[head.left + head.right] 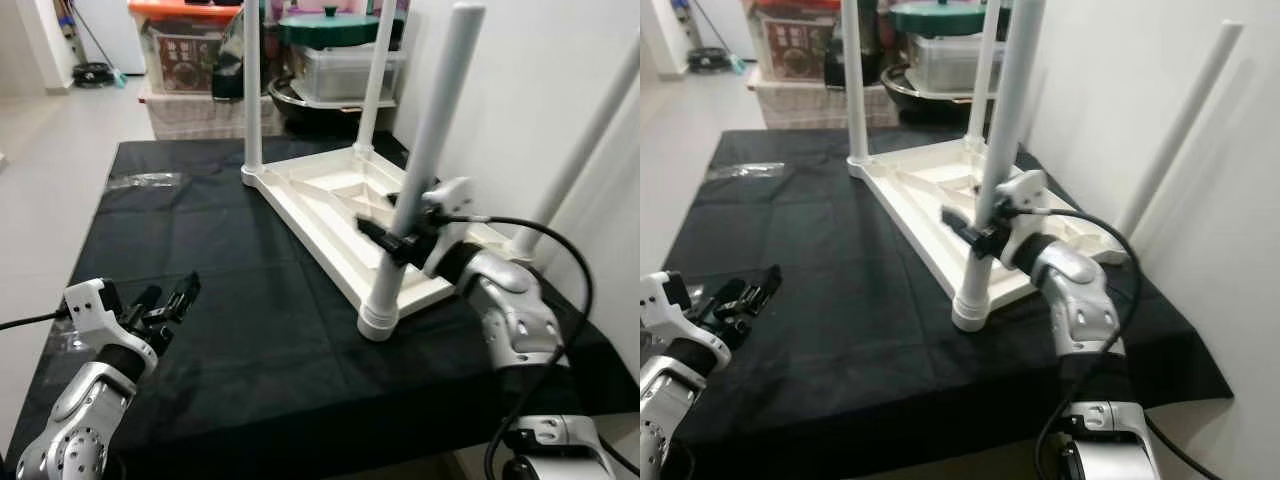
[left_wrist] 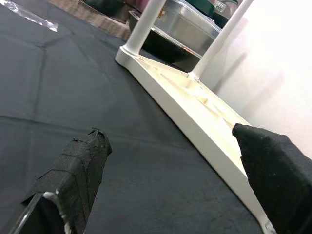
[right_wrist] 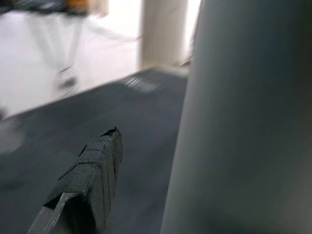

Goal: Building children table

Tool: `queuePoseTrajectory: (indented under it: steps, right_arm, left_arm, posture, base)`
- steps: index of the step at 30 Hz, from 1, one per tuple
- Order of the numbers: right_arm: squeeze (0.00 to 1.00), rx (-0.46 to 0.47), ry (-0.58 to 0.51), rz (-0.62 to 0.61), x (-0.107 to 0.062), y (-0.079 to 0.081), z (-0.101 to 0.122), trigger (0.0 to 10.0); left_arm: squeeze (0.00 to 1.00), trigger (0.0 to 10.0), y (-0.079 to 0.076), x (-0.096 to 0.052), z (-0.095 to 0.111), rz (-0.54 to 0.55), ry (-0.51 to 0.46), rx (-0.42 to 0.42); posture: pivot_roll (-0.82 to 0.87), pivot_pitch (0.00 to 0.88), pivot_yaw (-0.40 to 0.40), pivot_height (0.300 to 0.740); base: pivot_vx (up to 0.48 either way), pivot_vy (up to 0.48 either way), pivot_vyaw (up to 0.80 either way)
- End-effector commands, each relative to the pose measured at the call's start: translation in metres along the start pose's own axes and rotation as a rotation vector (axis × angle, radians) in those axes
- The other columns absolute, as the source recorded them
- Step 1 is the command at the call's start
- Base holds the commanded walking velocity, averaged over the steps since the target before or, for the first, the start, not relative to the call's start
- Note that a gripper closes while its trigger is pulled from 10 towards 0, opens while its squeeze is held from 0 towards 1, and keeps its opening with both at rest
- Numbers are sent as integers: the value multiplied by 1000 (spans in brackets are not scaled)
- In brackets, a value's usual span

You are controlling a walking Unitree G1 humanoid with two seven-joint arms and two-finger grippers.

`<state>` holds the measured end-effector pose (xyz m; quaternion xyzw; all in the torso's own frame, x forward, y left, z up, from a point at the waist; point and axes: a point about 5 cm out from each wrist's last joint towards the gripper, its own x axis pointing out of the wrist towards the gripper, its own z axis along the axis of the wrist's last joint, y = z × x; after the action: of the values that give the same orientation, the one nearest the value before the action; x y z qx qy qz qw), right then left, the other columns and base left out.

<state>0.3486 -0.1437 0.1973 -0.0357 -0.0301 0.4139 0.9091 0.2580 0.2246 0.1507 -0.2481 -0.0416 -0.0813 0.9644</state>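
A white children's table (image 1: 330, 200) lies upside down on a black cloth (image 1: 220, 250), its legs pointing up. My right gripper (image 1: 388, 240) is at the nearest leg (image 1: 420, 170), about a third of the way up. The right wrist view shows one black finger (image 3: 92, 180) standing a little apart from that leg (image 3: 243, 122), so the gripper is open. My left gripper (image 1: 170, 300) hovers open over the cloth's near left corner, empty. Its fingers (image 2: 80, 165) point toward the tabletop's long edge (image 2: 204, 122).
A strip of clear tape lies at the cloth's far left. Behind the cloth are storage boxes (image 1: 190, 50) and a pot with a green lid (image 1: 330, 25). A white wall (image 1: 530, 80) runs close along the right. The cloth's front edge is near me.
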Motion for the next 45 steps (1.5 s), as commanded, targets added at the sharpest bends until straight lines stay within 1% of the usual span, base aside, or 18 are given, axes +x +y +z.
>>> queuePoseTrajectory:
  steps: [1,2,3,4,13,18,19,22,28,29,30,31,32,38,39,40,42,45]
  right_arm:
    - [0,-4,54,170,20,23,-12,9922]
    - [0,0,56,208,29,32,-15,3686]
    - [0,5,44,245,35,38,-16,745]
    - [0,10,34,268,39,40,-16,0]
    - [0,22,-80,247,32,45,-4,0]
    - [0,8,124,-697,-17,20,-35,0]
    - [0,8,124,-697,-17,20,-35,0]
    - [0,-54,200,-1046,-56,21,-43,0]
    - [0,-31,214,-1298,-85,27,-37,0]
    - [0,-31,214,-1298,-85,27,-37,0]
    - [0,-20,217,-1271,-81,26,-37,1294]
    - [0,5,219,-1202,-73,26,-38,10000]
    - [1000,25,183,-1139,-67,27,-36,10000]
    - [1000,52,73,-951,-47,24,-23,10000]
    - [0,27,-17,-639,-30,8,-1,10000]
    - [0,27,-17,-639,-30,8,-1,10000]
    - [0,-39,-27,-350,-29,-3,8,10000]
    - [0,-68,14,-188,-30,-9,8,10000]
  left_arm:
    - [0,10000,-2,-1,-3,0,2,2]
    - [0,10000,-3,-2,-3,3,0,2]
    - [0,10000,-3,-4,-3,6,-2,2]
    - [0,10000,-3,-4,-3,8,-3,2]
    - [0,10000,2,-11,0,25,-8,11]
    - [0,10000,-1,-8,-6,15,3,-6]
    - [0,10000,-1,-8,-6,15,3,-6]
    - [0,10000,0,-8,-7,14,10,-9]
    - [0,10000,-2,-3,-8,-12,29,-9]
    - [0,10000,-2,-3,-8,-12,29,-9]
    - [0,10000,-2,-2,-8,-15,30,-8]
    - [0,10000,-2,-1,-7,-17,29,-7]
    - [0,10000,-2,0,-7,-18,29,-8]
    - [0,10000,-2,-2,-8,-17,28,-10]
    - [0,10000,-1,-3,-9,-12,28,-12]
    - [0,10000,-1,-3,-9,-12,28,-12]
    - [0,10000,-1,-2,-9,-12,27,-11]
    - [0,10000,-1,-1,-8,-15,21,-7]
  posture:
    - [13,0,-114,740]
    - [22,0,-120,740]
    - [24,0,-122,740]
    - [28,0,-124,740]
    - [11,0,-129,740]
    - [-37,0,-113,740]
    - [-37,0,-113,740]
    - [-48,0,-104,740]
    - [-69,0,-81,740]
    - [-69,0,-81,740]
    - [-70,0,-82,740]
    - [-71,0,-82,740]
    - [-68,0,-82,740]
    - [-62,0,-82,740]
    - [-62,0,-77,740]
    - [-62,0,-77,740]
    - [-51,0,-82,740]
    - [-40,0,-92,740]
  base:
    - [0,0,0]
    - [0,0,0]
    - [0,0,0]
    - [0,0,0]
    - [0,0,0]
    - [0,0,0]
    - [0,0,0]
    - [0,0,0]
    - [0,0,0]
    - [0,0,0]
    - [0,0,0]
    - [0,0,0]
    - [0,0,0]
    - [0,0,0]
    - [0,0,0]
    - [0,0,0]
    - [0,0,0]
    - [0,0,0]
